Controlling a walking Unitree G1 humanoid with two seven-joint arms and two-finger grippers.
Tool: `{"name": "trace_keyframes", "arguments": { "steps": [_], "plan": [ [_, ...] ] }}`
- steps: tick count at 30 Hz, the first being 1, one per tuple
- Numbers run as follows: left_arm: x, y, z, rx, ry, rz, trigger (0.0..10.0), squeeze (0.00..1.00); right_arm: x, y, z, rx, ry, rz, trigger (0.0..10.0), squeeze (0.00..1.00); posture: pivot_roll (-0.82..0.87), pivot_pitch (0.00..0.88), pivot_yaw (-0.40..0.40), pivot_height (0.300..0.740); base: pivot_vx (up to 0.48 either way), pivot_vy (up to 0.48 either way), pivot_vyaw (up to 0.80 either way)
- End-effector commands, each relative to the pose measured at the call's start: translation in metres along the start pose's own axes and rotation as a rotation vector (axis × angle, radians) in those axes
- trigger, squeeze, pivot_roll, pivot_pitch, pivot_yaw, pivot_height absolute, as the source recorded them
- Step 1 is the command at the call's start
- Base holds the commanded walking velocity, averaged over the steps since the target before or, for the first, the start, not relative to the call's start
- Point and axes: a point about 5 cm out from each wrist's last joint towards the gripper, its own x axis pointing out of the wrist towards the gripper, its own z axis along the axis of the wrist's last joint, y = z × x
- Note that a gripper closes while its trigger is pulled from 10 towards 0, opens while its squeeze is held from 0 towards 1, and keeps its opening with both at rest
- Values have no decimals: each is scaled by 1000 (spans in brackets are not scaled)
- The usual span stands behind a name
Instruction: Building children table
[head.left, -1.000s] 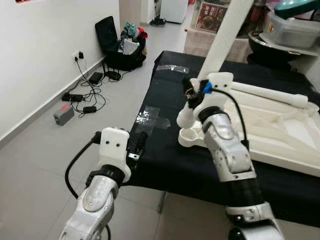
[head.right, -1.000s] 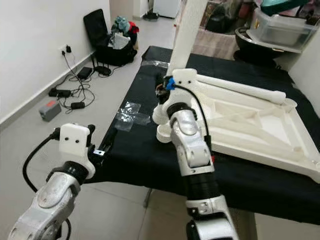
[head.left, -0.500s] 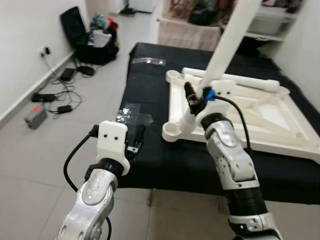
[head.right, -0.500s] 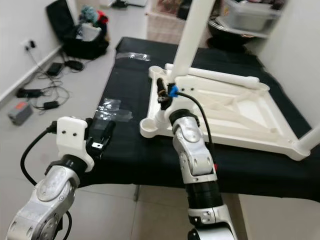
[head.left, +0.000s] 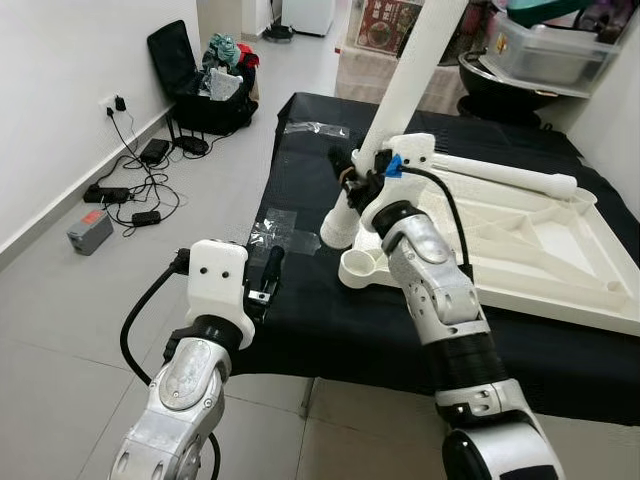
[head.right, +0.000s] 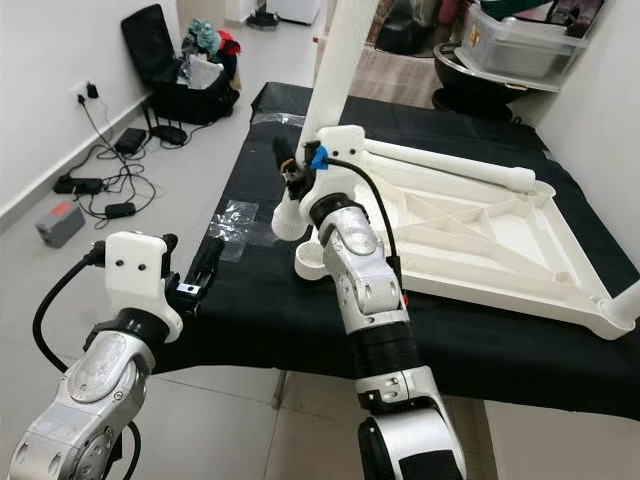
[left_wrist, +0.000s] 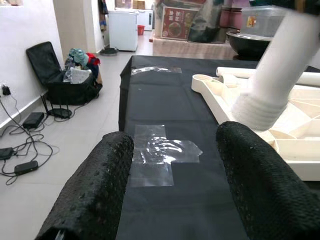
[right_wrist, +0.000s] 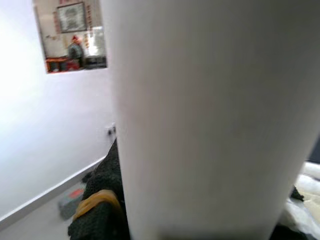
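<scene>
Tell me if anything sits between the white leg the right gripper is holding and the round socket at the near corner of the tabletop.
Nothing visible does. The right gripper holds the leg with its threaded end hanging just beside the socket on the upturned tabletop, with open black cloth between them. The plastic wrap lies off to the side.

Even, bright indoor light fills the room, with soft shadows under the black-covered table (head.left: 330, 300). Glare glints off the clear plastic sheet (left_wrist: 160, 152). The head views are sharp. In the right wrist view the white table leg (right_wrist: 210, 120) looms close, blurred and out of focus.
</scene>
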Motion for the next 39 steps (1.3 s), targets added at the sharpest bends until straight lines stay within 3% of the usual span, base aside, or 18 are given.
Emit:
{"name": "trace_keyframes", "arguments": {
  "steps": [1,8,39],
  "plan": [
    [1,1,4,16,-14,2,10000,0,-1,-8,6,0,-27,-40,10000,0,67,132,-121,740,0,0,0],
    [6,5,9,24,-36,11,10000,0,-5,-15,2,12,-28,-76,10000,0,63,127,-117,740,0,0,0],
    [9,6,8,41,-33,-2,10000,0,-5,-18,4,-3,-60,-96,10000,0,64,131,-105,740,285,0,0]
  ]
}}
